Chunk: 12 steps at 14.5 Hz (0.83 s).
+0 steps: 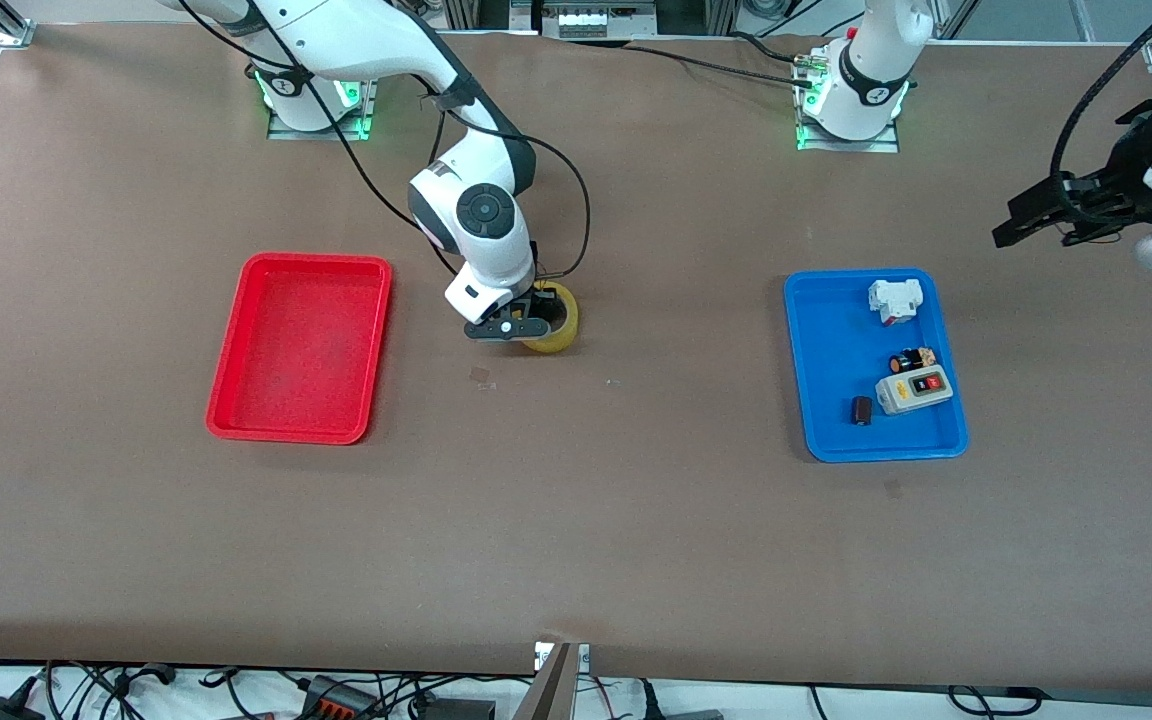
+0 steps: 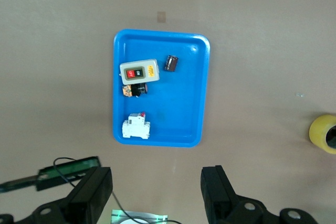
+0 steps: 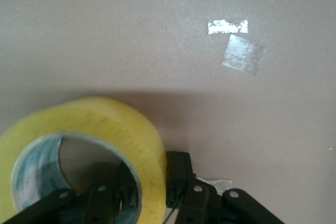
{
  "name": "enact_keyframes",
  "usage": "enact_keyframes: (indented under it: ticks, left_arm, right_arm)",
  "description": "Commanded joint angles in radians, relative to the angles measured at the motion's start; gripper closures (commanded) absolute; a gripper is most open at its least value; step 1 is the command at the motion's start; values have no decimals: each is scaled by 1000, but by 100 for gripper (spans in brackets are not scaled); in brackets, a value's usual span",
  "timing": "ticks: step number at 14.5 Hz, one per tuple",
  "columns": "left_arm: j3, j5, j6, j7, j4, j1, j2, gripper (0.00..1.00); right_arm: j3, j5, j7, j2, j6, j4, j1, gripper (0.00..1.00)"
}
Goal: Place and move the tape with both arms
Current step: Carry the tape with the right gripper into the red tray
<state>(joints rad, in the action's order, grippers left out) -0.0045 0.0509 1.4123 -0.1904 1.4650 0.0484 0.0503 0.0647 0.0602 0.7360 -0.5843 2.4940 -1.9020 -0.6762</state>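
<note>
Tape (image 1: 554, 318) on the bench (image 1: 576, 540), between red tray (image 1: 301, 345) and blue tray (image 1: 874, 365), nearer the red one. Right gripper (image 1: 514, 322) down at the roll, one finger inside the core and one outside, clamped across the wall (image 3: 152, 166). Step in hand, by the look of it: the right arm's grasp. Next move: lift and carry, likely to the red tray, grip kept firm. Left gripper (image 2: 157, 192) waiting high past the blue tray, fingers spread, nothing held.
</note>
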Motion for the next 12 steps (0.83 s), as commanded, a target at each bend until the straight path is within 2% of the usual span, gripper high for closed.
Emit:
enact_keyframes:
  ticks: [1,5,8,12]
  left_arm:
    - [5,21,-16,12,8,8,3,0]
    - [6,15,-18,16,2,-1,20,0]
    - [6,9,17,16,12,1,20,0]
    - [15,21,45,17,14,-18,13,0]
  right_arm:
    - [-8,15,22,20,0,11,-3,86]
    - [-17,15,11,139,-73,5,53,87]
    - [-17,23,-13,231,-135,-28,150,87]
    - [-17,23,-197,323,-144,-127,308,87]
